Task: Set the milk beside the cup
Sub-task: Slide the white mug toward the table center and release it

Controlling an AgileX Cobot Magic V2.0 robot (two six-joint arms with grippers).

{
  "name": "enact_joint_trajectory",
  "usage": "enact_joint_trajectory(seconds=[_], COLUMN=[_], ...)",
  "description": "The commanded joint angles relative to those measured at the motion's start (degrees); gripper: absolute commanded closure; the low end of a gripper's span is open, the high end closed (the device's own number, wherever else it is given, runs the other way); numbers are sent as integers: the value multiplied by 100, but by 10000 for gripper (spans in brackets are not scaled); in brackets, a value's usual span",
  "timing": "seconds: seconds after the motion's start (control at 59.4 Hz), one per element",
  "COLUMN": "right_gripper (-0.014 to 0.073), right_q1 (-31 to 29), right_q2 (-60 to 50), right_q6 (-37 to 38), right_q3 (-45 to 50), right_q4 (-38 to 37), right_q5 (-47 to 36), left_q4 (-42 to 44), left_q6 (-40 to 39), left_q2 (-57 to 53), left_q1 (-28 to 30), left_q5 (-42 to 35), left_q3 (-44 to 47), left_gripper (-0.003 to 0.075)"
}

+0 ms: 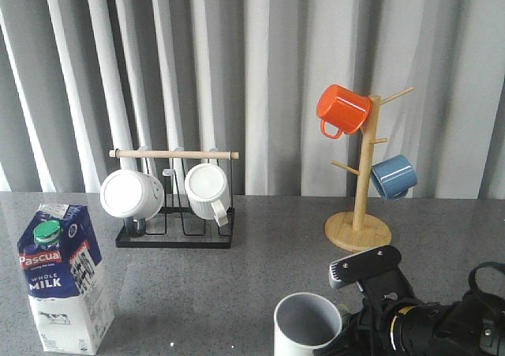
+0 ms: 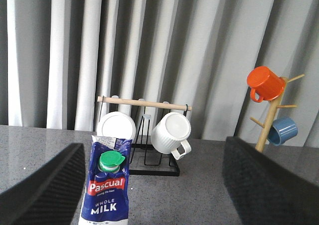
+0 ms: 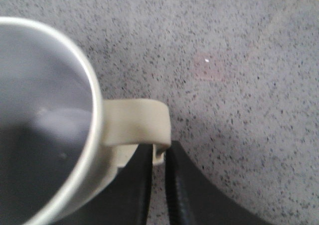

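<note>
A: Right side first. Fingers [image 3: 192,195] pressed close together, pinching the lower end of the handle [image 3: 134,122]. So right gripper [image 3: 159,157] clamped on the cup [image 1: 308,324], low in the front frame, right of centre.

B: And the left?

A: Left gripper [image 2: 154,147] spread wide, nothing between the pads [image 2: 45,185]. Milk [image 2: 107,190] straight ahead in the gap, not touched. In the front view, milk [image 1: 65,277] upright at lower left, well apart from the cup.

B: Judged as the reach for the carton, then. How to do it well?

A: Advance until both pads flank the flat sides. Close below the gable, on the body, never on the green cap [image 2: 111,160]. Squeeze only enough to hold, since thin card probably dents. Lift straight, keep upright, carry toward lower centre. Set down just beside the cup, clear of the handle and the right arm. Keep away from the rack [image 1: 175,236] and its white mugs [image 1: 131,193].

B: Any writing?

A: "Pascual" in white on the red band, "WHOLE MILK" beneath on blue. Small print on the side panel too fine to read. No lettering visible on the cup from these angles. None seen on the orange mug [image 1: 342,109] or blue mug [image 1: 393,175] on the wooden tree [image 1: 359,230].
</note>
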Motion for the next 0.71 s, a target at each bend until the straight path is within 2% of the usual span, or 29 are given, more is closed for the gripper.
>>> enact_joint_trajectory(seconds=[0.0,0.168,0.32,0.505,0.69], right_gripper=[414,216,107,109,146], right_q1=[3,3,3,3,3], right_q2=[-210,-373,-707,-1445,-2784], right_q6=[-87,-93,-98,-169,-468], right_q3=[-187,-187,-187,-187,-187], right_q4=[-17,12,34,25,25], right_q5=[-57,165,491,1160,1856], left_q4=[-61,-61,-61,-61,-61], left_q6=[15,15,15,15,15], left_q2=[61,61,61,61,61], left_q1=[11,11,11,11,11], left_q5=[-356,-352,-352,-352,-308], left_q3=[-193,-193,-193,-193,-193], left_gripper=[165,165,165,165,165])
